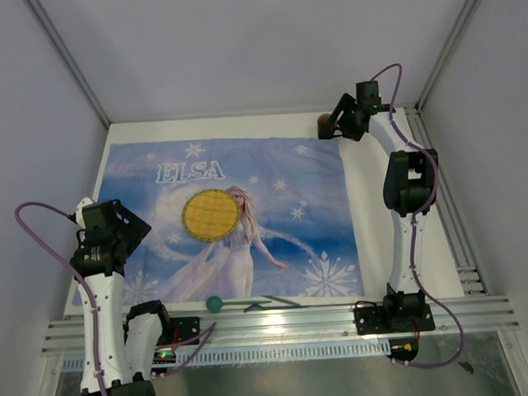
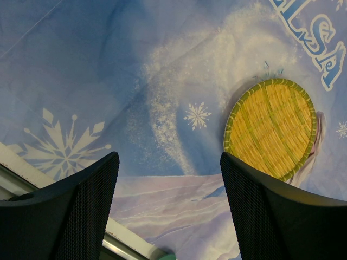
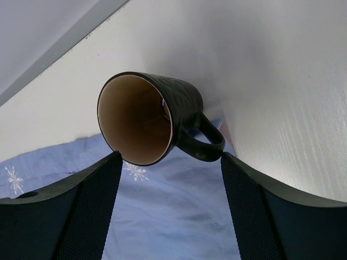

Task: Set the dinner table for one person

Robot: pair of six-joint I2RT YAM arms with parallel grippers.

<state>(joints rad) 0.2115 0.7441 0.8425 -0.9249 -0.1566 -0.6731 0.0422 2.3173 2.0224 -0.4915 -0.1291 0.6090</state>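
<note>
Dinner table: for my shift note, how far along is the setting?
Done: the blue cloth is spread on the dinner table and the woven mat lies on it. In hand: the right gripper, jaws open, faces the dark mug at the far corner, not gripping it. Still to do: placing the mug and the teal-ended item at the near edge; the left gripper hovers open.

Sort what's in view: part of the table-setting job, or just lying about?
Job, likely: white matte tabletop; blue printed Elsa cloth; round yellow woven mat; dark ceramic mug; teal spoon-like utensil, near edge.
Lying about: silver aluminium rails.
</note>
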